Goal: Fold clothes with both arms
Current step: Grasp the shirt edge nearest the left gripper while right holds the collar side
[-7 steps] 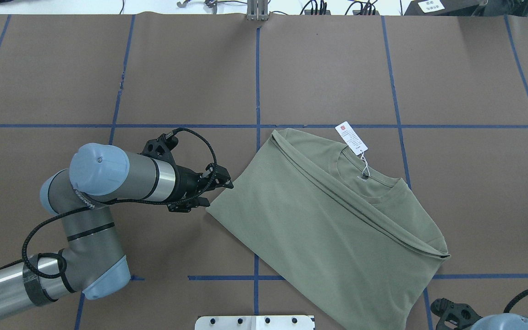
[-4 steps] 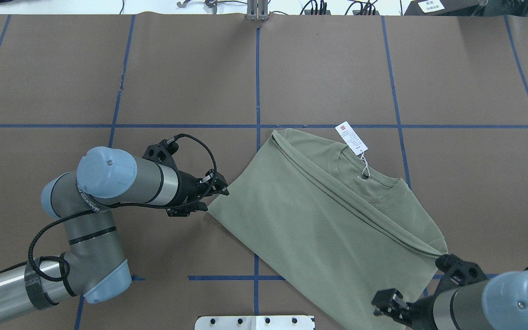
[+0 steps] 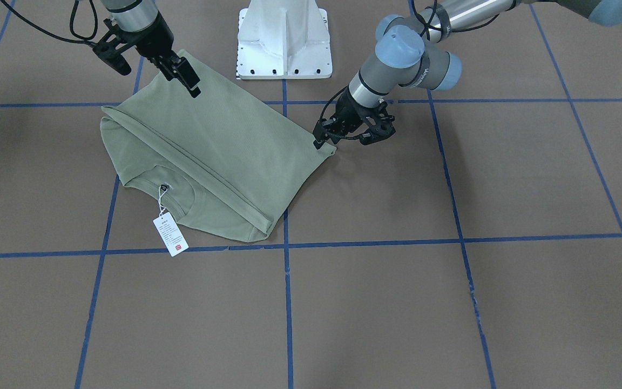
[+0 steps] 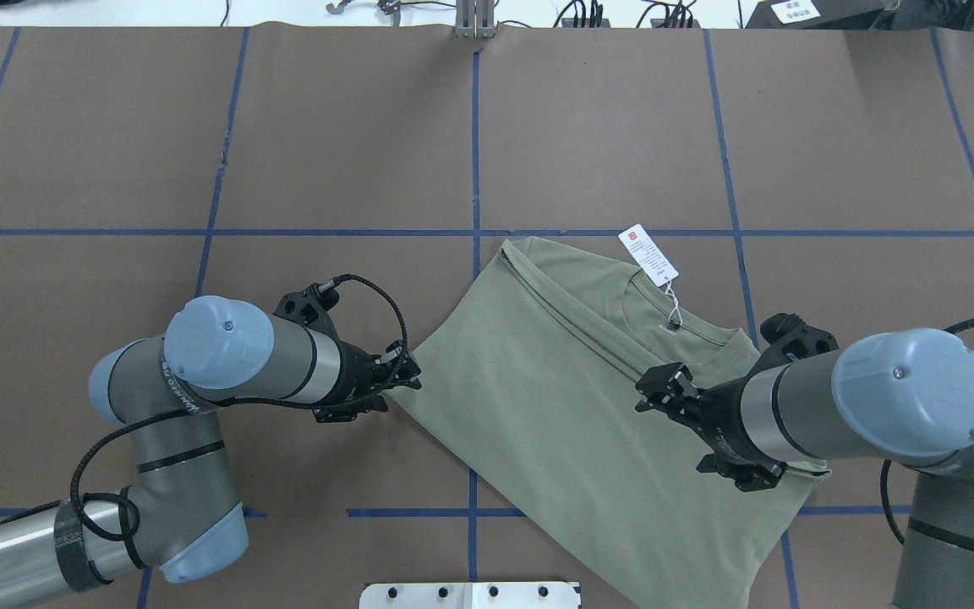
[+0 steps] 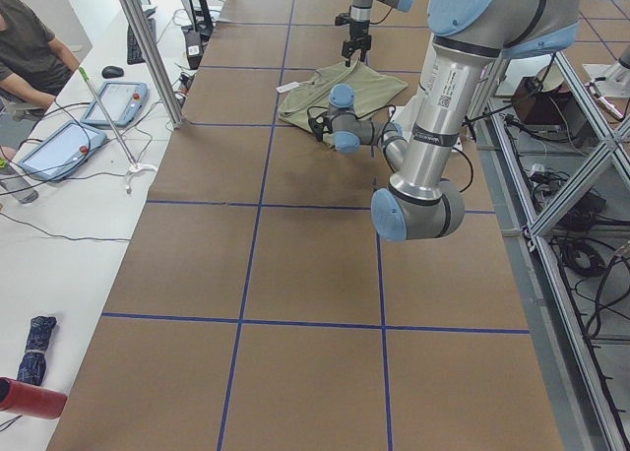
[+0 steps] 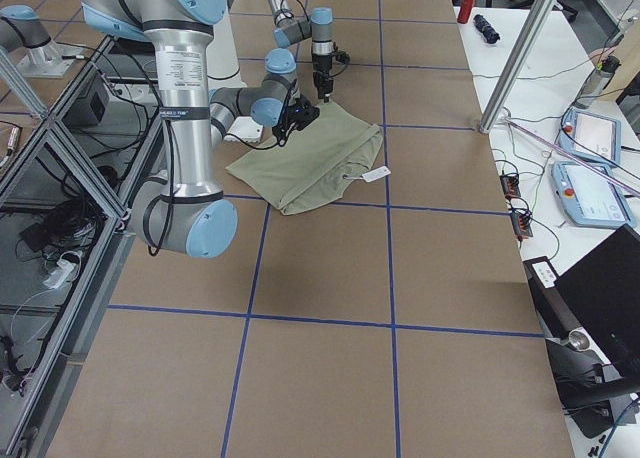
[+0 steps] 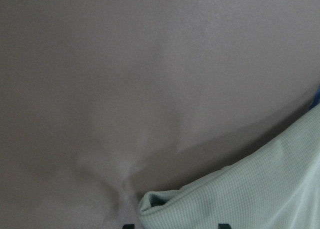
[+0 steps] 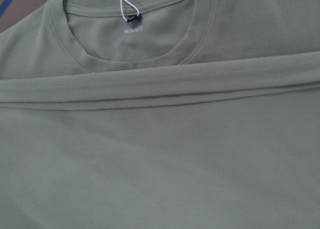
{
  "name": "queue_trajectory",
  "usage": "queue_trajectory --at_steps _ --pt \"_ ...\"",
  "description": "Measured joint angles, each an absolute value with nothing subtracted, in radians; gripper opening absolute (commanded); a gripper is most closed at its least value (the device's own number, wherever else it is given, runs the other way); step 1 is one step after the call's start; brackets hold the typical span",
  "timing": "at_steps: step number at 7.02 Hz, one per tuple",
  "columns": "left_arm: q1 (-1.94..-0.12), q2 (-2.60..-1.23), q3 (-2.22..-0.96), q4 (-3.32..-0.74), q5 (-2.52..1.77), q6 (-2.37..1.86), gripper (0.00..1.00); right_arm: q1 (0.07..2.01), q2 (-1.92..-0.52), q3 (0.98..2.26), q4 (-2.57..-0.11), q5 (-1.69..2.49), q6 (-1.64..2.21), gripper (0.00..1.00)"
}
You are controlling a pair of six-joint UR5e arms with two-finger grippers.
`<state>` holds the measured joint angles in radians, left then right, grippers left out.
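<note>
The sage-green shirt (image 4: 555,406) lies folded flat and askew on the brown table, collar (image 8: 135,64) and white hang tag (image 4: 648,254) at its far side. My left gripper (image 4: 407,372) is low at the shirt's left corner and is open. The left wrist view shows that corner (image 7: 200,204) lying between the two fingertips. In the front view this gripper (image 3: 326,141) touches the same corner. My right gripper (image 4: 660,391) hovers over the middle of the shirt (image 3: 219,140) near the long fold and looks open and empty. Its wrist view shows mostly cloth (image 8: 160,164).
The white pedestal base (image 3: 284,38) stands at the near table edge, just behind the shirt. Blue tape lines (image 4: 474,127) grid the brown table cover. A seated person (image 5: 30,47) and tablets (image 5: 118,101) are on a side bench beyond the table's far edge.
My right arm has swung in from the lower right and now reaches over the shirt toward its middle. My left gripper has shifted slightly nearer and lower onto the shirt's corner.
</note>
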<state>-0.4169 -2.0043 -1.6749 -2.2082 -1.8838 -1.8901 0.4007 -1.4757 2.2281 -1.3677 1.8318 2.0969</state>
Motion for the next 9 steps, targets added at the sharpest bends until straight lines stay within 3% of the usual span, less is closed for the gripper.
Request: queue_trajectory --at_steps 1,2,3,9 --pt "-0.413 -2.006 -1.672 -2.208 -1.876 -1.889 0.48 0.411 -1.47 2.218 -1.368 1.833 2.085 1.0" --pt "-0.414 -2.007 -1.669 -2.205 -1.872 -1.885 0.35 0.413 -1.468 2.214 -1.368 1.833 2.08 1.0" --pt "-0.415 -2.008 -1.668 -2.198 -1.866 -1.882 0.02 0.415 -1.468 2.213 -1.368 1.833 2.079 1.0" --pt "-0.513 -2.01 -1.666 -2.133 -1.85 -1.722 0.0 0.417 -1.467 2.212 -1.368 1.832 2.079 1.0"
